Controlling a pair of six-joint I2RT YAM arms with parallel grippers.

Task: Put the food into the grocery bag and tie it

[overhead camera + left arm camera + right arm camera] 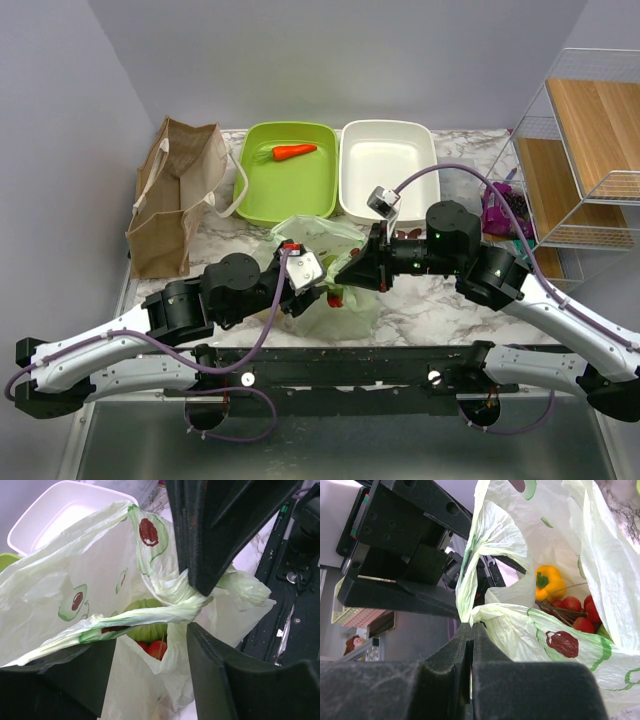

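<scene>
With pepper (547, 582) and tomatoes (577, 612) inside, the grocery bag (312, 232) sits mid-frame on the worktop (440, 305), while the left hand (192, 607) is open around one handle and the right hand (471, 625) clenches the other, seemingly for knotting.

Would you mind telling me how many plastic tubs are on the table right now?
2: a green tub holding a carrot at the back, and a white tub beside it on its right. None appears hidden.
</scene>
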